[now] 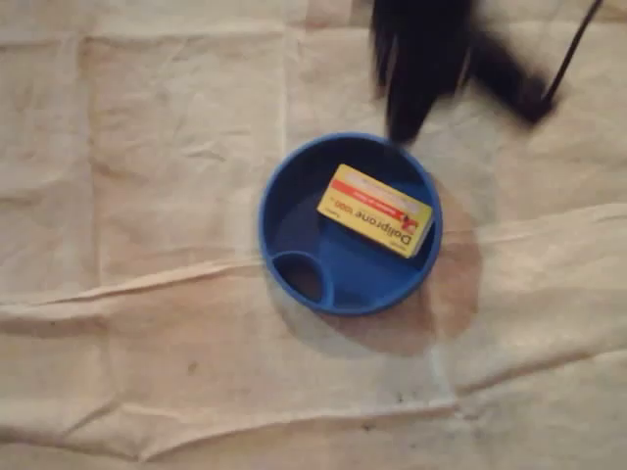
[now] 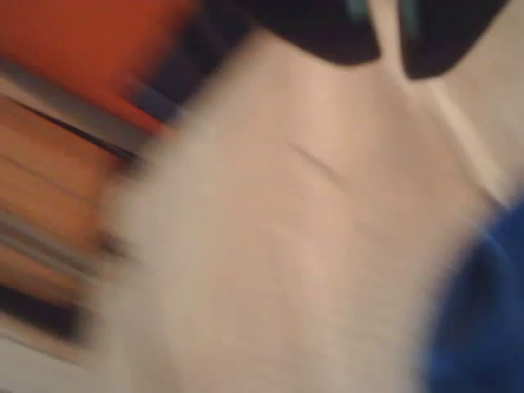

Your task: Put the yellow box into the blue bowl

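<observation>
Overhead: box (image 1: 375,211) lies flat in the bowl's (image 1: 277,223) big compartment, right end against the rim. Likely a light, stiff carton that dents under a hard squeeze, so grip across its short width. Gripper (image 1: 407,110) is a dark smear above the bowl.

Wrist: gripper (image 2: 391,59) jaws slightly parted, empty. Bowl edge at lower right. Left-side streaks unreadable.

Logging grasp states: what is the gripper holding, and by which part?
Nothing: the gripper is apart from the yellow box, which lies in the blue bowl.
</observation>
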